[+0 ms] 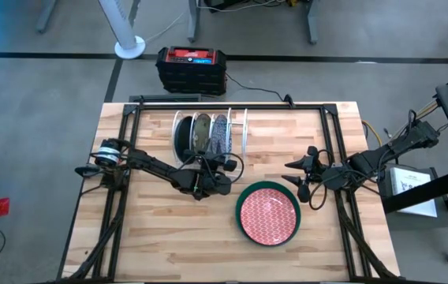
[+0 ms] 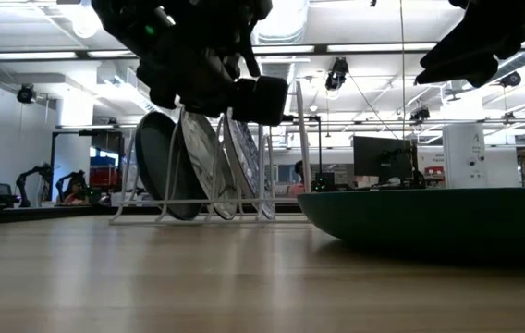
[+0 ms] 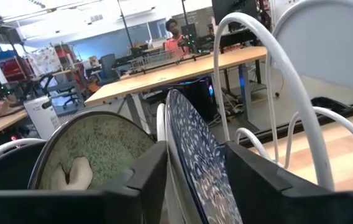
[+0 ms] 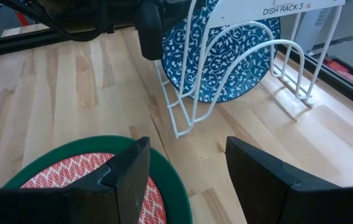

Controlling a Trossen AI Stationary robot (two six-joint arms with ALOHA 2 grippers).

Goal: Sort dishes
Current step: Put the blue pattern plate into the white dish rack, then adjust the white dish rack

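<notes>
Going left to right across the high view, the left gripper (image 1: 208,175) sits over the near edge of the white wire rack (image 1: 240,130), at about 11 o'clock from the table's (image 1: 161,244) centre. Its wrist view shows the two dark fingers (image 3: 145,180) parted on either side of the blue-and-white patterned plate (image 3: 195,162), which stands upright in the rack between them; whether the pads touch its rim cannot be told. The olive mottled plate (image 3: 92,155) stands just beside it, and the dark teal plate (image 1: 181,136) takes the rack's outermost filled slot.

The red-and-white patterned plate (image 1: 268,214) with its dark green rim lies flat on the table at about 4 o'clock from the rack, apart from it.

The right gripper (image 1: 301,175) hovers at 1 o'clock from that plate, fingers (image 4: 127,174) half open and holding nothing.
</notes>
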